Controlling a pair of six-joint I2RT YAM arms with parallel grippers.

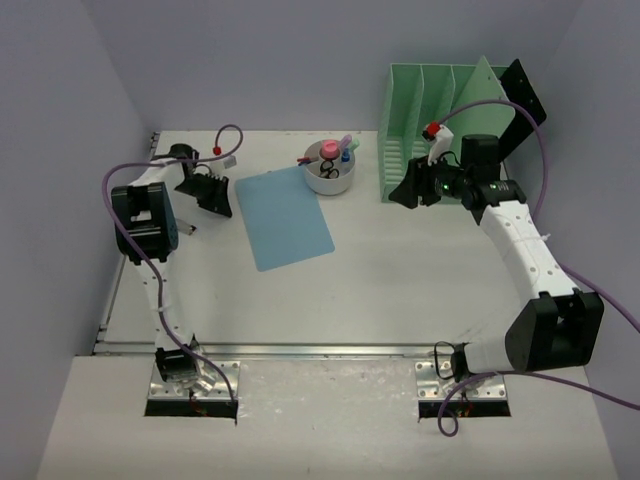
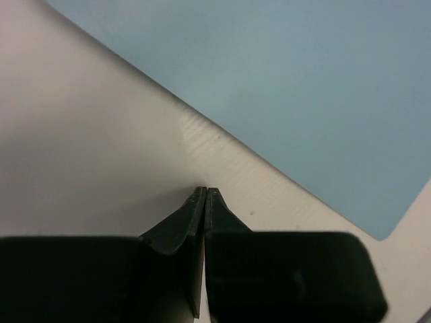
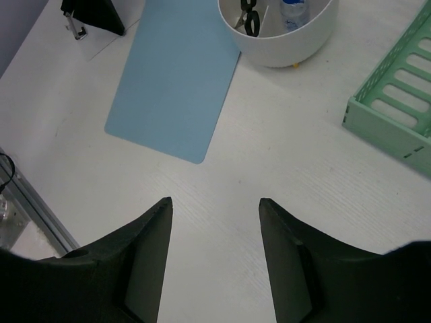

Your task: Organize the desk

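The off-white desk (image 1: 400, 290) holds a light blue flat sheet (image 1: 285, 215), a white round tub (image 1: 330, 175) and a mint-green file rack (image 1: 440, 130). My left gripper (image 1: 222, 203) is shut and empty, low over the desk just left of the sheet's edge. In the left wrist view its closed tips (image 2: 205, 193) point at bare desk (image 2: 81, 134) beside the sheet (image 2: 303, 81). My right gripper (image 1: 400, 195) is open and empty, above the desk in front of the rack. In the right wrist view (image 3: 214, 202) it looks down on bare desk (image 3: 222, 222).
The tub (image 3: 283, 37) holds black-handled scissors (image 3: 249, 17), a small bottle and a pink roll (image 1: 329, 150). The rack (image 3: 397, 94) stands at the back right. A metal rail (image 1: 300, 350) runs along the near edge. Lavender walls enclose the desk.
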